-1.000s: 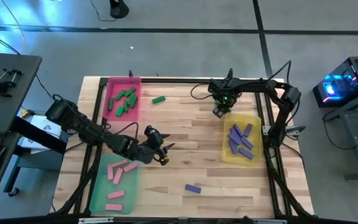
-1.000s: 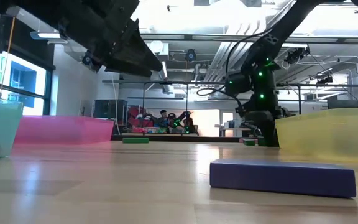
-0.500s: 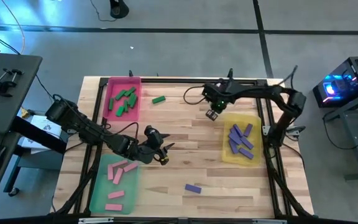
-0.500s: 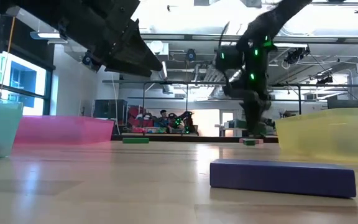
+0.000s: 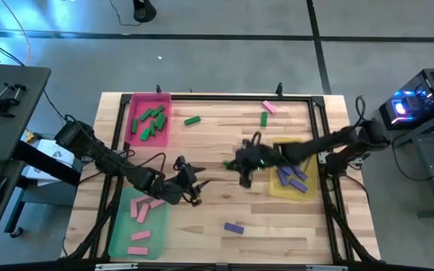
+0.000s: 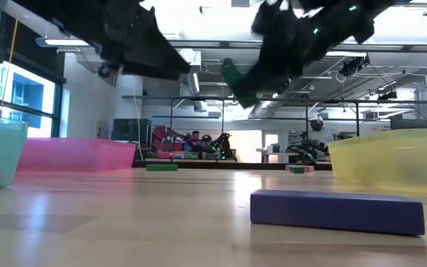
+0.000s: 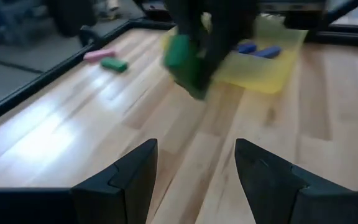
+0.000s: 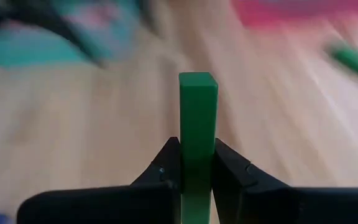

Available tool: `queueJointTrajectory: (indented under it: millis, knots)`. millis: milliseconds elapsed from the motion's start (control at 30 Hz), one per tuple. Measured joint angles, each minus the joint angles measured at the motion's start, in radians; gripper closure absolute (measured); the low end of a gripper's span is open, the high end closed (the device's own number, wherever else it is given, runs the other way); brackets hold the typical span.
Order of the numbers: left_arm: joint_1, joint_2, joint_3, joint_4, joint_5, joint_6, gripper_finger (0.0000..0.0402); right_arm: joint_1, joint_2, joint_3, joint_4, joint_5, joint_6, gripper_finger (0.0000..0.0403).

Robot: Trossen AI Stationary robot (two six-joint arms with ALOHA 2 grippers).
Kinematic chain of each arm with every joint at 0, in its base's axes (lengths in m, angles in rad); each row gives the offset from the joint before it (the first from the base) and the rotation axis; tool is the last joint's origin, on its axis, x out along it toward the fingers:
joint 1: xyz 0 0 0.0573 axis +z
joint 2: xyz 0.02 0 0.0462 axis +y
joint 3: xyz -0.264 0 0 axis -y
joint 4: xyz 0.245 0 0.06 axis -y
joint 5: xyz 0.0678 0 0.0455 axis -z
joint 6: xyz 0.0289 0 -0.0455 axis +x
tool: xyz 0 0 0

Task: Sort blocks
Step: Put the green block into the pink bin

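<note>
My right gripper (image 5: 238, 170) hangs over the middle of the table, shut on a green block (image 8: 197, 106). The low view shows that block (image 6: 236, 81) high in the air. My left gripper (image 7: 194, 177) stands part open just left of the table's middle, with nothing between its fingers. A purple block (image 5: 233, 227) lies flat on the wood near the front. Another green block (image 5: 193, 120) lies beside the pink tray. A green (image 5: 264, 119) and a pink block (image 5: 270, 107) lie at the far side. My right gripper pinches the green block's near end (image 8: 197, 163) between its two fingers. The rest of the block sticks out past the fingertips, in line with them. The fingers slant down toward the table's left. The block (image 6: 236, 81) is tilted and lifted clear of the table.
The pink tray (image 5: 164, 137) at the far left holds green blocks. The green tray (image 5: 119, 235) at the near left holds pink blocks. The yellow tray (image 5: 301, 194) at the right holds purple blocks. Bare wood lies between the trays, and a black frame edges the table.
My right gripper has swung from the yellow tray's far edge toward the table's middle and now carries a green block in the air. With the arm gone, a green and a pink block show at the far side.
</note>
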Motion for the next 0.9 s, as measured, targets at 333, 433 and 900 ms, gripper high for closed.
queueJointTrajectory:
  millis: [333, 433, 900]
  knots:
    - [-0.004, 0.0, -0.138, 0.625, 0.25, 0.369, 0.02, 0.339, 0.004, -0.134, 0.541, 0.276, -0.111, 0.0371]
    - [0.001, 0.013, -0.145, 0.761, 0.339, 0.419, 0.02, 0.389, 0.004, -0.132, 0.573, 0.336, -0.131, 0.037]
    - [0.013, 0.217, 0.022, 0.899, 0.408, 0.495, 0.02, 0.413, 0.004, -0.121, 0.594, 0.371, -0.149, 0.0369]
